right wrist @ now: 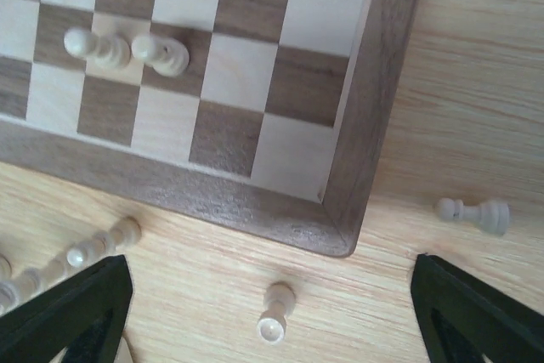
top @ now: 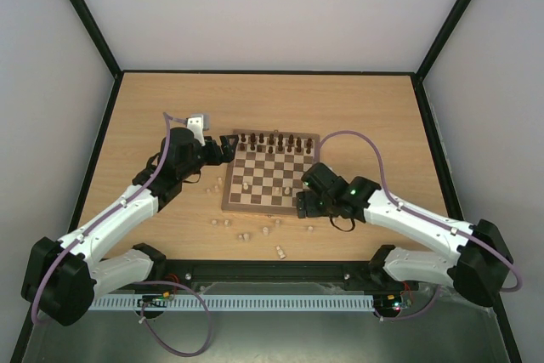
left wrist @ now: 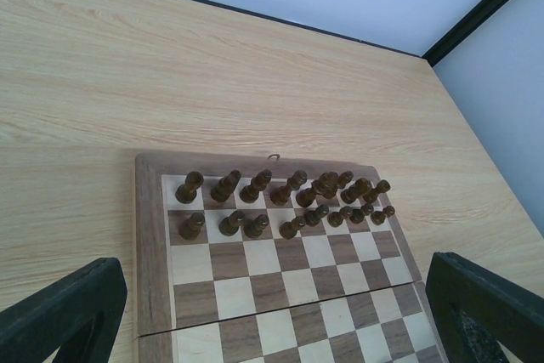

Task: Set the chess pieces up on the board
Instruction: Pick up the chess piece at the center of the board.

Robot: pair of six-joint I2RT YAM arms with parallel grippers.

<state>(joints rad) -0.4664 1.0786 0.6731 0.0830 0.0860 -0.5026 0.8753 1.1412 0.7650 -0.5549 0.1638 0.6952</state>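
Left arm reaches to the board's (top: 270, 178) far-left corner, left fingers (left wrist: 59, 316) spread wide, holding nothing. Right arm bends over its near-right corner, right fingers (right wrist: 68, 308) wide apart, empty. Dark pieces (top: 272, 139) stand in 2 far rows; pale pieces (top: 246, 231) lie scattered on the tabletop (top: 170, 108).

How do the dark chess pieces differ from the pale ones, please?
The dark pieces stand upright in two rows along the far edge of the board; most pale pieces lie scattered on the table beside it, at least one on its side. Only a few pale pieces occupy squares. Both are wooden figures.
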